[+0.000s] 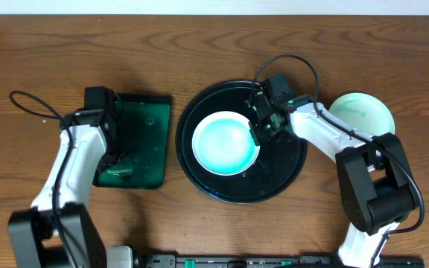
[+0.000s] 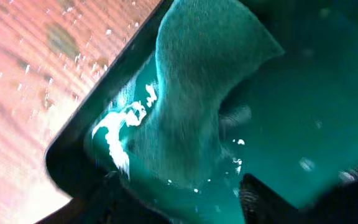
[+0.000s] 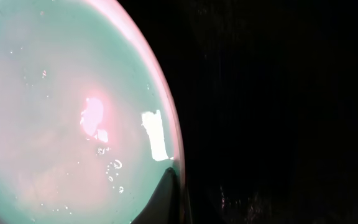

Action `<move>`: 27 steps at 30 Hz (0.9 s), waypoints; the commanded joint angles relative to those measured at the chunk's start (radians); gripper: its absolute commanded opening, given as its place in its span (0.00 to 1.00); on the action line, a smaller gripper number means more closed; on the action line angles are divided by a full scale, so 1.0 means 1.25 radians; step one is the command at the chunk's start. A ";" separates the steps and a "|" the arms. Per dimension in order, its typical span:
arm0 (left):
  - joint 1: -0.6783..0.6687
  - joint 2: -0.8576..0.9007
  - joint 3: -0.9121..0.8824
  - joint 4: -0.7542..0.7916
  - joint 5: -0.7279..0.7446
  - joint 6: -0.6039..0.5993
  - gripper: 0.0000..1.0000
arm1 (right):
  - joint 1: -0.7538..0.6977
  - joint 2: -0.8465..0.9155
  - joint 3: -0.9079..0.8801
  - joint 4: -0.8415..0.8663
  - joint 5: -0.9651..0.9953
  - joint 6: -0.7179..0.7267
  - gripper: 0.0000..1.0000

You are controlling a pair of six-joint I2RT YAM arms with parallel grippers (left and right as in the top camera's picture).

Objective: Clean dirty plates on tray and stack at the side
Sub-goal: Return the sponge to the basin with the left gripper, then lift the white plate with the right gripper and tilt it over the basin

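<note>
Now: black tray (image 1: pixel 281 167) sits mid-frame in overhead view. Teal plate (image 1: pixel 226 143) lies on it, left of tray ctr, surface wet w/ small droplets. My R pincer (image 1: pixel 258 128) is at the plate's right rim, jaws together, clamped on the rim. R wrist view: one dark fingertip (image 3: pixel 165 190) lies over the rim edge at bottom of frame, plate fills the left half, tray black to the right. 2nd plate (image 1: pixel 361 113), pale mint w/ a faint streak, rests on the table (image 1: pixel 199 45) at right of frame, off the tray, beside my R arm. My L pincer (image 1: pixel 116 170) is down over the small green tray (image 1: pixel 146 126) at left of frame, at the sponge (image 2: pixel 191 112) in its lower-left corner. Sponge crumpled, foam flecks beside it. L jaws are apart, not gripping.
</note>
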 commanded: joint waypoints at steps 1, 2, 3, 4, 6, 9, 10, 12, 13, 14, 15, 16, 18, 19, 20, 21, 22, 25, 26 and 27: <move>0.006 -0.096 0.052 -0.023 0.034 0.008 0.65 | 0.008 -0.029 0.039 -0.027 0.010 0.018 0.01; 0.006 -0.122 0.053 -0.026 0.042 0.007 0.67 | 0.009 -0.038 0.050 -0.032 0.009 0.021 0.01; 0.006 -0.154 0.053 -0.028 0.051 0.007 0.68 | 0.014 -0.052 0.068 -0.039 0.001 0.016 0.01; 0.006 -0.187 0.053 -0.031 0.063 0.007 0.68 | 0.022 -0.068 0.092 -0.052 -0.016 -0.014 0.01; 0.006 -0.245 0.053 -0.031 0.085 0.007 0.69 | 0.038 -0.088 0.132 -0.075 -0.019 -0.043 0.01; 0.006 -0.336 0.053 -0.033 0.112 0.007 0.71 | 0.073 -0.103 0.206 -0.094 0.000 -0.058 0.01; 0.006 -0.361 0.053 -0.034 0.114 0.007 0.74 | 0.087 -0.103 0.233 -0.093 0.007 -0.058 0.01; 0.006 -0.420 0.052 -0.041 0.114 0.007 0.75 | 0.117 -0.102 0.276 -0.064 0.024 -0.058 0.01; 0.006 -0.441 0.052 -0.044 0.114 0.007 0.75 | 0.130 -0.102 0.287 -0.038 0.030 -0.058 0.01; 0.006 -0.468 0.052 -0.049 0.114 0.007 0.75 | 0.147 -0.102 0.294 0.002 0.030 -0.058 0.01; 0.006 -0.500 0.052 -0.055 0.114 0.007 0.75 | 0.173 -0.099 0.294 0.067 0.030 -0.058 0.01; 0.006 -0.517 0.052 -0.058 0.113 0.007 0.75 | 0.193 -0.092 0.294 0.116 0.036 -0.058 0.01; 0.006 -0.540 0.052 -0.062 0.113 0.007 0.75 | 0.224 -0.073 0.294 0.196 0.079 -0.059 0.01; 0.006 -0.550 0.052 -0.062 0.113 0.007 0.75 | 0.242 -0.057 0.294 0.243 0.126 -0.060 0.01; 0.006 -0.555 0.052 -0.064 0.113 0.007 0.75 | 0.257 -0.043 0.294 0.283 0.168 -0.067 0.01; 0.006 -0.562 0.052 -0.067 0.113 0.007 0.76 | 0.282 -0.017 0.294 0.362 0.237 -0.093 0.01; 0.006 -0.563 0.052 -0.067 0.113 0.007 0.76 | 0.293 -0.009 0.294 0.393 0.251 -0.117 0.01; 0.006 -0.561 0.052 -0.067 0.114 0.007 0.76 | 0.317 -0.001 0.294 0.450 0.287 -0.157 0.01; 0.006 -0.561 0.052 -0.067 0.113 0.007 0.76 | 0.324 -0.001 0.294 0.461 0.309 -0.163 0.01; 0.006 -0.561 0.052 -0.067 0.113 0.007 0.76 | 0.332 -0.002 0.294 0.472 0.337 -0.172 0.01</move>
